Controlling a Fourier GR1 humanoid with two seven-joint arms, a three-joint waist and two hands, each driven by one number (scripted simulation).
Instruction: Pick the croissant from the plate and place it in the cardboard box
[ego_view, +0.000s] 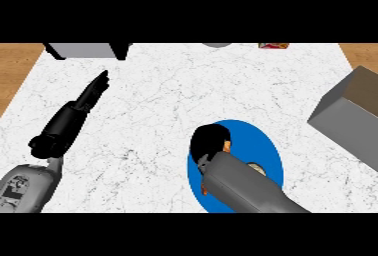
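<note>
A white marbled counter (162, 120) with wood showing at both sides. One blue plate (260, 145) lies right of centre. The right hand (209, 140) sits on it, fingers curled down around the one croissant (229, 146), which is hidden but for an orange sliver. One cardboard box (347, 115), cut off at the right edge, stands apart from the plate. The left hand (92, 92) lies at far left, fingers straight, holding nothing. A grey block (85, 50) and two small things are cropped along the top.

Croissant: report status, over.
Left hand open, resting at left. Right hand curled round croissant, mostly hidden, on blue plate. Cardboard box at right; nothing between it and plate.
</note>
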